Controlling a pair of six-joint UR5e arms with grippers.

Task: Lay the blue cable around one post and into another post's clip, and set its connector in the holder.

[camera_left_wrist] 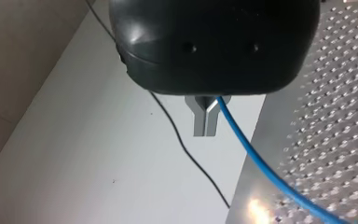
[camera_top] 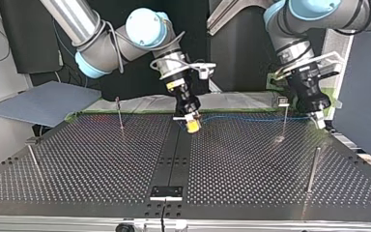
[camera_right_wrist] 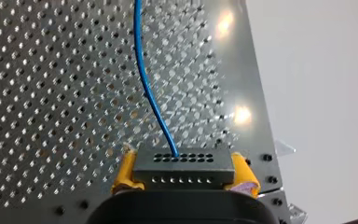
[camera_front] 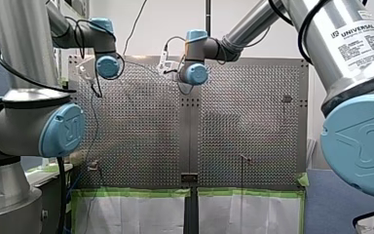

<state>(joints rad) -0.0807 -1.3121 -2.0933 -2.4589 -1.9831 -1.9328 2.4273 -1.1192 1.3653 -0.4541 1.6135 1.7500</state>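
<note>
The blue cable [camera_top: 244, 117] runs taut, just above the perforated table [camera_top: 101, 164], between my two grippers. My right gripper [camera_top: 192, 124], at the top view's middle, is shut with its yellow pads [camera_right_wrist: 126, 170] on the grey connector [camera_right_wrist: 184, 164]. The blue cable [camera_right_wrist: 145, 88] leaves the connector's face ahead of it. My left gripper [camera_top: 320, 121], at the top view's right, is shut on the cable. Its metal fingers [camera_left_wrist: 205, 122] pinch the blue cable [camera_left_wrist: 261, 161] off the table's edge. A post with a clip [camera_top: 283, 102] stands just in front of the cable, near my left gripper.
A thin post [camera_top: 120, 115] stands at the top view's left. Another post [camera_top: 313, 168] is nearer the camera at the right, and a short one [camera_top: 32, 153] at the far left. A dark holder [camera_top: 166, 192] sits at the table's near middle edge. A black wire [camera_left_wrist: 186, 149] lies beside the table.
</note>
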